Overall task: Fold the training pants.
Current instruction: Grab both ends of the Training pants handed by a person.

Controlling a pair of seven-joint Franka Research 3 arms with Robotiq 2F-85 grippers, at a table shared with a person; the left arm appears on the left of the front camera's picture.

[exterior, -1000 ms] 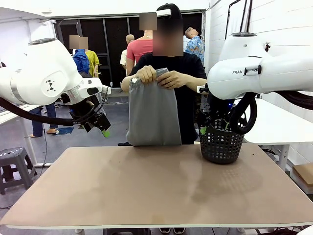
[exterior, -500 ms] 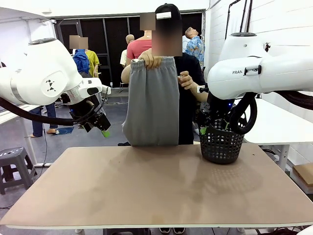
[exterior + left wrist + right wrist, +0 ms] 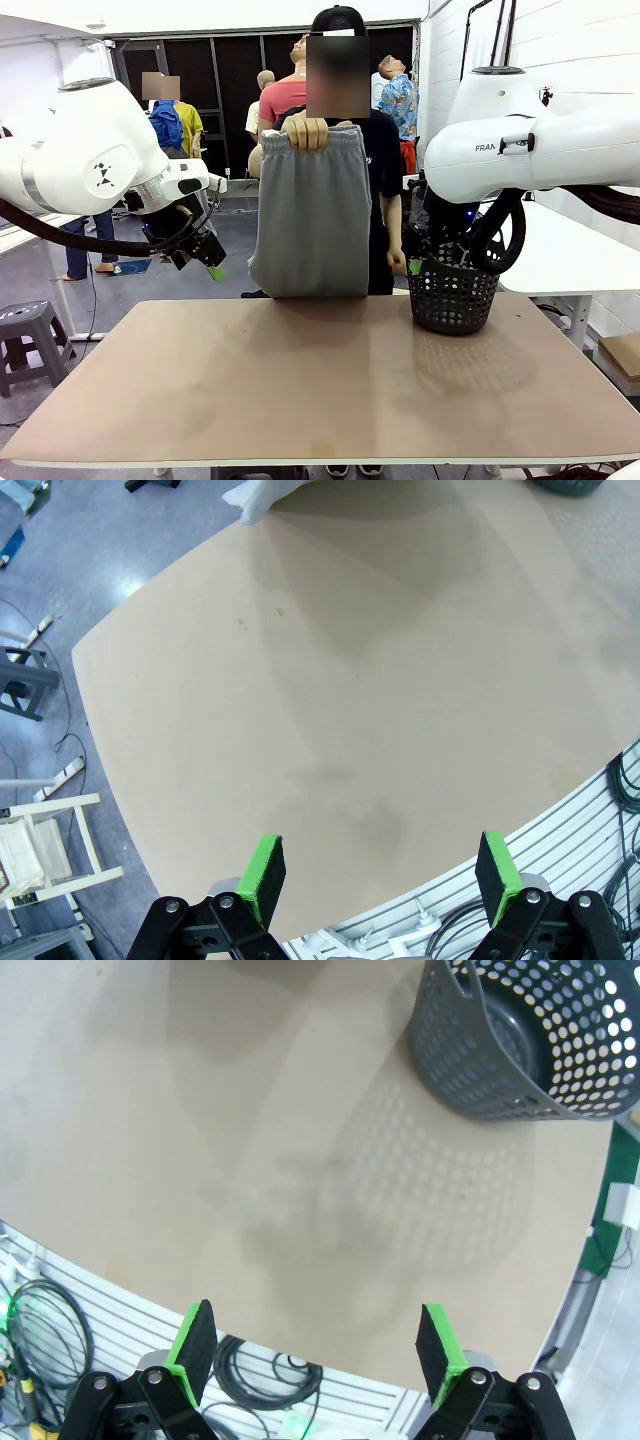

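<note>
- Left tool: jaws set wide apart and nothing between the green pads. It hangs above the left side of the bench and looks down on bare surface. My reading is a waiting pose, kept high so the working area is free for cloth.
- Right tool: jaws also wide apart, holding nothing. It hovers over the right side of the bench, with the basket ahead of it.
- Bench: plain brown top, with only shadows across the middle.
- Basket: black mesh, upright near the far right corner, just beside the hanging garment and not touching it. From the right wrist view its inside looks empty. It is probably parked at the side to leave the centre for folding.
- Training pants: light grey, off the bench, hanging at the far edge in front of the person.
  - One hand pinches the gathered waistband at chest height, so the legs drop together and the fabric's own weight pulls it straight.
  - The hem comes down to about the bench's far edge. I cannot tell whether it rests on the top or hangs just behind it.
  - A pale corner at the top of the left wrist view is probably that hem.
- Person: stands behind the far edge, second arm hanging at the side.
- Status (judgement): no fold made yet. The next step needs the pants laid flat mid-bench, within reach of both tools.
- Risk: soft cloth may bunch as it is set down.
</note>
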